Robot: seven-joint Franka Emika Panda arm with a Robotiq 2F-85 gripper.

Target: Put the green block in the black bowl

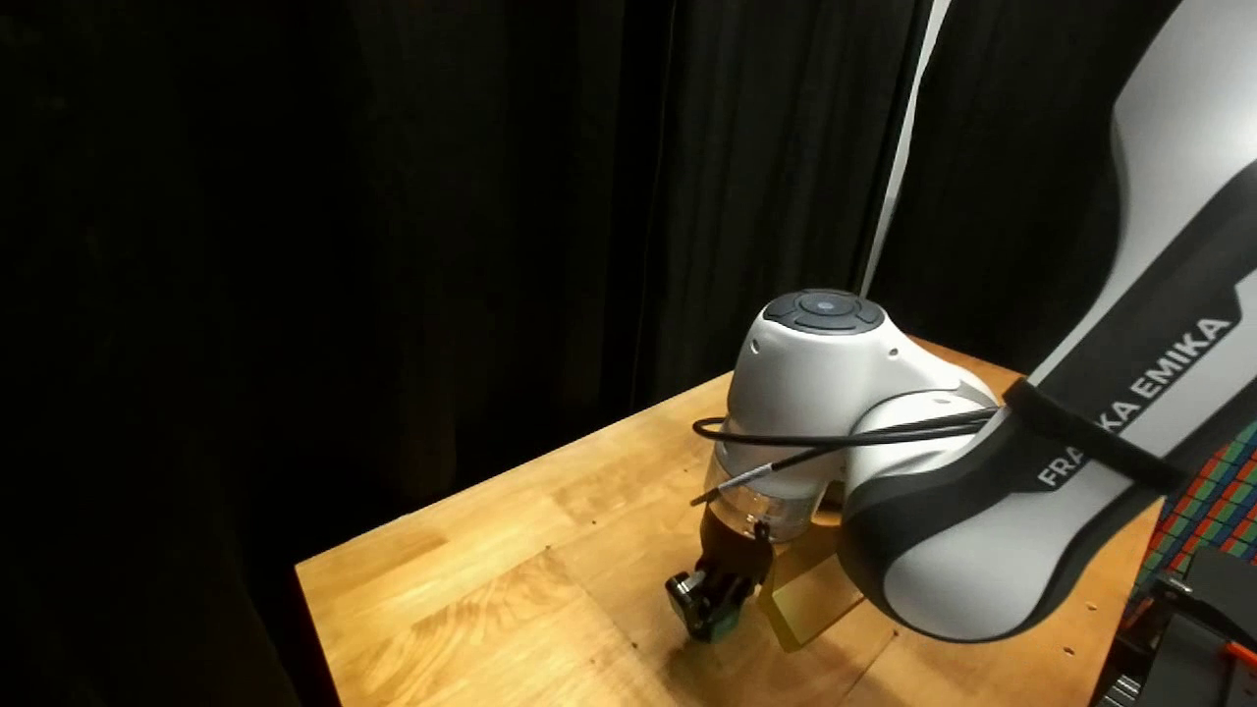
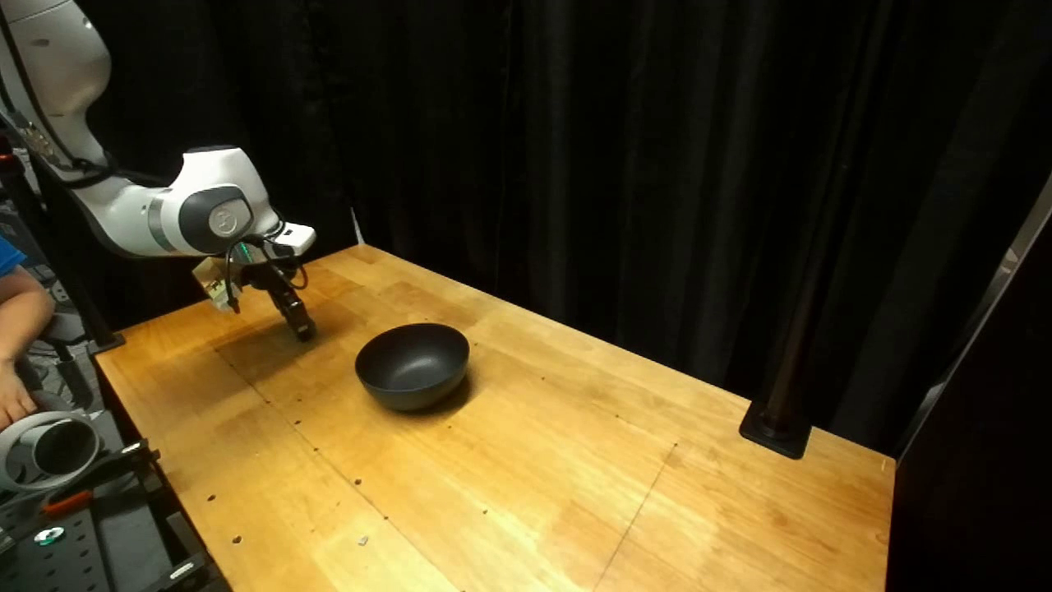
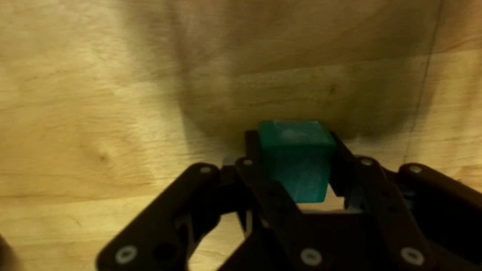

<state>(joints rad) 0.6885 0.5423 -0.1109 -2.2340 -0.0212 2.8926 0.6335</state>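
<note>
The green block (image 3: 301, 171) is between the two black fingers of my gripper (image 3: 295, 150) in the wrist view, with a finger against each side. A bit of the green block (image 1: 725, 625) also shows at the fingertips of my gripper (image 1: 709, 604) in an exterior view. The block is low over the wooden table; I cannot tell whether it touches it. The black bowl (image 2: 413, 366) stands upright on the table in an exterior view, with nothing visible inside. My gripper (image 2: 304, 330) is to the left of the bowl there, apart from it. The bowl is out of the wrist view.
The wooden table (image 2: 526, 460) has a black pole base (image 2: 775, 429) at its far right edge. Black curtains (image 2: 616, 164) hang behind it. A small grey scrap (image 2: 362, 540) lies near the front. A person's arm (image 2: 20, 329) shows beyond the left edge.
</note>
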